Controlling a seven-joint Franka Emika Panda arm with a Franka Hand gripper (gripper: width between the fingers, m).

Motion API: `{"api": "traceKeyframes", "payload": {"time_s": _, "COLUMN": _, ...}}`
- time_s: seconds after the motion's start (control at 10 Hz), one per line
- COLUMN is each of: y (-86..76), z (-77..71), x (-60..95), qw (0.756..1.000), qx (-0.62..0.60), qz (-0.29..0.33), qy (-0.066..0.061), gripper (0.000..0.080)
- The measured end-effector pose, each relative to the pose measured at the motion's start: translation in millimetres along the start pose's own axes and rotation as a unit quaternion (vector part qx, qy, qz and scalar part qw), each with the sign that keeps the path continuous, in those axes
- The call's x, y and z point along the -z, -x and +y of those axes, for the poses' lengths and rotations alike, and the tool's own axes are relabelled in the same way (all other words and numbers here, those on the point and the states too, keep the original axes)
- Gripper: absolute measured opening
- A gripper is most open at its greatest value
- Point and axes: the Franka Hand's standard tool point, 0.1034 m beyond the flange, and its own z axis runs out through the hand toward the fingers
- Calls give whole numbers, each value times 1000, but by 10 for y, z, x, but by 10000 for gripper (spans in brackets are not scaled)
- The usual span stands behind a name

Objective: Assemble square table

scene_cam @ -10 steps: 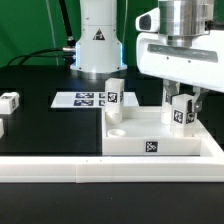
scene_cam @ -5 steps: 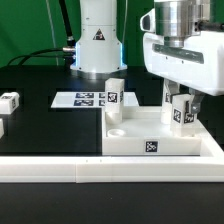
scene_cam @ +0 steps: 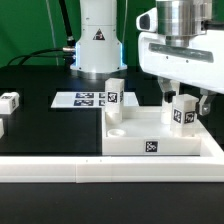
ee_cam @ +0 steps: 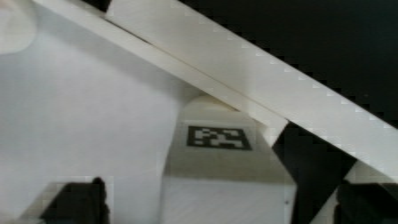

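Observation:
The square table is a white slab with a raised rim and a tag on its front edge, lying on the black board. One white tagged leg stands upright in its far-left corner. A second leg stands upright at the far-right corner. My gripper hangs over the near-right leg with one finger on each side, open and apart from it. In the wrist view the leg shows its tag between the dark fingertips, with a gap beside it.
Two loose legs lie at the exterior view's left. The marker board lies behind the slab. A long white rail borders the board's front. The robot base stands at the back.
My fingers have spread apart off the right leg, and the gripper has shifted slightly. The leg stays upright in its corner.

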Motion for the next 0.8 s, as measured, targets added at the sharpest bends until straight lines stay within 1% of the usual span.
{"api": "traceKeyframes", "payload": {"time_s": 0.3, "y": -1, "z": 5, "x": -3, "qw": 994, "qx": 106, "qz": 0, "qy": 1, "gripper": 649}}
{"api": "traceKeyframes", "payload": {"time_s": 0.4, "y": 19, "z": 10, "x": -16, "qw": 989, "qx": 150, "qz": 2, "qy": 8, "gripper": 649}}
{"api": "traceKeyframes", "payload": {"time_s": 0.5, "y": 30, "z": 8, "x": -19, "qw": 978, "qx": 207, "qz": 5, "qy": 11, "gripper": 649}}
{"api": "traceKeyframes", "payload": {"time_s": 0.7, "y": 15, "z": 11, "x": -16, "qw": 956, "qx": 293, "qz": 3, "qy": 12, "gripper": 649}}
{"api": "traceKeyframes", "payload": {"time_s": 0.8, "y": 6, "z": 15, "x": -17, "qw": 938, "qx": 347, "qz": 4, "qy": 14, "gripper": 649}}
